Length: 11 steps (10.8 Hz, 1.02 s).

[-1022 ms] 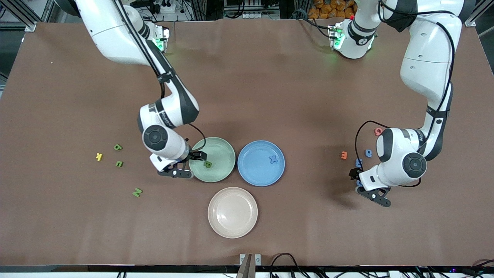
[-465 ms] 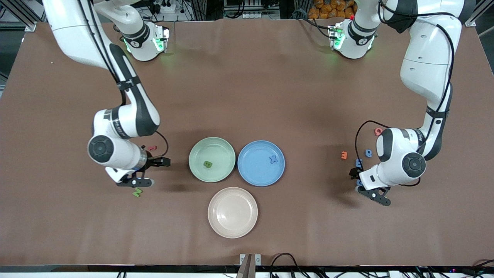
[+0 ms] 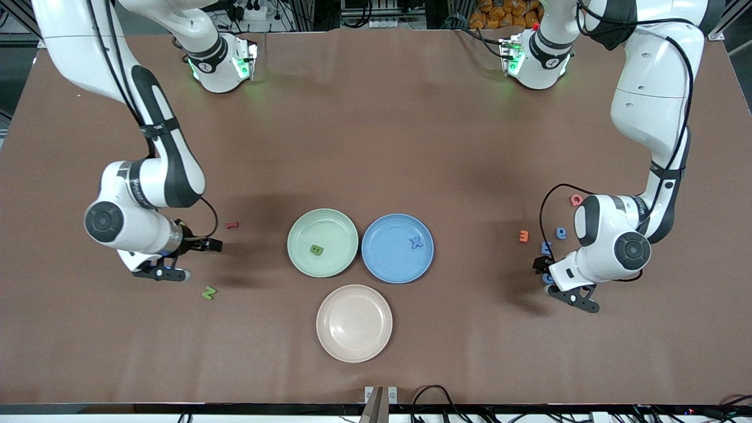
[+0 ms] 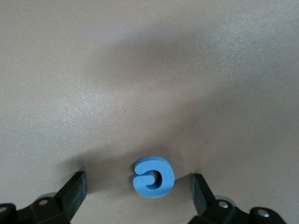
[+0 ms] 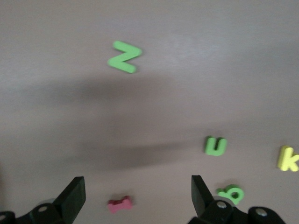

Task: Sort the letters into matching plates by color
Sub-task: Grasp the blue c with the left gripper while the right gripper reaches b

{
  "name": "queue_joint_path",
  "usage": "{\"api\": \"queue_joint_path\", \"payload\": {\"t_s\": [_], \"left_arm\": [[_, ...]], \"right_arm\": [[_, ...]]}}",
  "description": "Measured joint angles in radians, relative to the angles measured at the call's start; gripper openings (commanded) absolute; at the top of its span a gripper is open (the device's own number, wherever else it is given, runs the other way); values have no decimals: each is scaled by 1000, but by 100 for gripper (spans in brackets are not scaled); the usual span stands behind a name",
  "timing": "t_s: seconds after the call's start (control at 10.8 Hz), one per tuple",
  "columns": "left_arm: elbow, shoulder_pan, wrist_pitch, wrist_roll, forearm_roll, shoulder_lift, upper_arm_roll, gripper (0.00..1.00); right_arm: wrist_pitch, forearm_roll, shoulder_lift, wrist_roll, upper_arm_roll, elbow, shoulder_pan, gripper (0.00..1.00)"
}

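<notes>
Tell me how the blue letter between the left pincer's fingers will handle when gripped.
The blue letter looks thick and foam-like, so probably light and slightly squashy. It lies flat, unlikely to roll. Its rounded edges might slip between the left pincer fingers.

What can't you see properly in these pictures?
- Front view: the right arm hides the green u, green b and yellow k; only the right wrist view shows the u.
- Front view: the left arm partly covers the blue letters.
- Right wrist view: the yellow k is cut off by the edge.
</notes>
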Motion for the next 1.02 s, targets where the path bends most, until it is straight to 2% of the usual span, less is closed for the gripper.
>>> {"api": "queue_joint_path", "payload": {"t_s": [0.09, 0.19, 0.56, 1.02], "left_arm": [[0, 1, 0, -2, 0, 0, 0, 45], [0, 1, 0, -2, 0, 0, 0, 0], [0, 3, 0, -21, 0, -15, 5, 0], [-7, 1, -1, -71, 0, -23, 2, 0]], "right_arm": [[65, 0, -25, -23, -1, -58, -28, 100], [127, 0, -47, -45, -1, -117, -53, 100], [232, 0, -108, -92, -2, -259, -128, 100], [245, 0, -128, -155, -1, -327, -222, 100]]}}
